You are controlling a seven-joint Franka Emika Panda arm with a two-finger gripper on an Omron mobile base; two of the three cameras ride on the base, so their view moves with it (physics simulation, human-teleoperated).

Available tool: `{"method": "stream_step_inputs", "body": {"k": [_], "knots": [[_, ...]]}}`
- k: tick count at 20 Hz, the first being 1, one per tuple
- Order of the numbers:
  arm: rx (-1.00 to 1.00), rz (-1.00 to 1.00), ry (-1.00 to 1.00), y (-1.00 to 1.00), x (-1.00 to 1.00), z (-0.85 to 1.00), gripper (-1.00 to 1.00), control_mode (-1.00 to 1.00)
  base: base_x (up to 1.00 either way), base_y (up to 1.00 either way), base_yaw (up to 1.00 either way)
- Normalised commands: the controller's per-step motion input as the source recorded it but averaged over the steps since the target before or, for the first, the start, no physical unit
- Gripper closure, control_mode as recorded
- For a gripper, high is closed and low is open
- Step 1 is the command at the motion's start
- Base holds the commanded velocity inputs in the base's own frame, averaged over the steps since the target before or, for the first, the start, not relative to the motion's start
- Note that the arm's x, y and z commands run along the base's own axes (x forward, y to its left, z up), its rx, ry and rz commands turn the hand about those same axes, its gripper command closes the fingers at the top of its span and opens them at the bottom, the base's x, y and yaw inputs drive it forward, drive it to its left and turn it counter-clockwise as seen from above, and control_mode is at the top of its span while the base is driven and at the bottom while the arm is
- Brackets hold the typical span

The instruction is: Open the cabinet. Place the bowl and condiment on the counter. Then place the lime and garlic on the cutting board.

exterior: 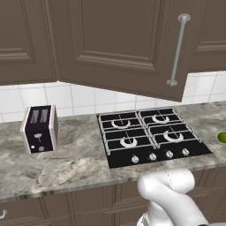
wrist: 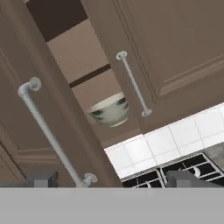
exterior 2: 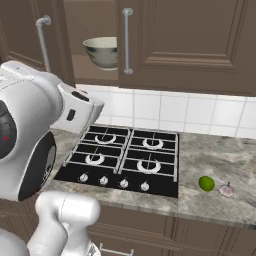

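1. Swinging out from the wall, one door of the cabinet (exterior: 119,48) stands ajar over the stove (exterior: 148,137), its long grey handle (exterior: 177,50) upright on the door's free edge.
2. Seen from the right base view, the gap between the open door and the shut neighbouring door (exterior 2: 200,45) shows the bowl (exterior 2: 102,51) on the shelf inside.
3. In the hand view the bowl (wrist: 111,110) sits on the shelf between the open door's handle (wrist: 52,135) and the shut door's handle (wrist: 133,83); the open door's edge crosses in front of the shelf on the bowl's left.
4. The gripper (wrist: 111,179) is spread wide, its two finger tips well apart and holding nothing, the open door's handle just beside one of them.
5. On the counter (exterior 2: 225,165) the lime (exterior 2: 206,183) lies right of the stove, with the garlic (exterior 2: 227,190) just beside it.
6. A toaster (exterior: 39,129) stands on the counter left of the stove, well apart from it.
7. White wall tiles (exterior 2: 170,112) run behind the stove under the cabinet.
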Motion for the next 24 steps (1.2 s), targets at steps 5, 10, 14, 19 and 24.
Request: {"method": "stream_step_inputs", "body": {"k": [5,10,14,19,24], "knots": [[0.36,0.2,0.08,-0.31,0.16,0.08,-1.0,-1.0,0.0,0.0,0.0],[0.2,0.2,0.07,-0.02,0.3,-0.04,-1.0,-1.0,0.0,0.0,0.0],[0.0,0.16,0.09,0.13,0.63,-0.08,-1.0,-1.0,0.0,0.0,0.0],[0.03,0.21,0.23,0.17,0.77,-0.09,-1.0,-1.0,0.0,0.0,0.0],[0.2,0.22,0.36,0.18,0.9,-0.23,-1.0,-1.0,0.0,0.0,0.0]]}}
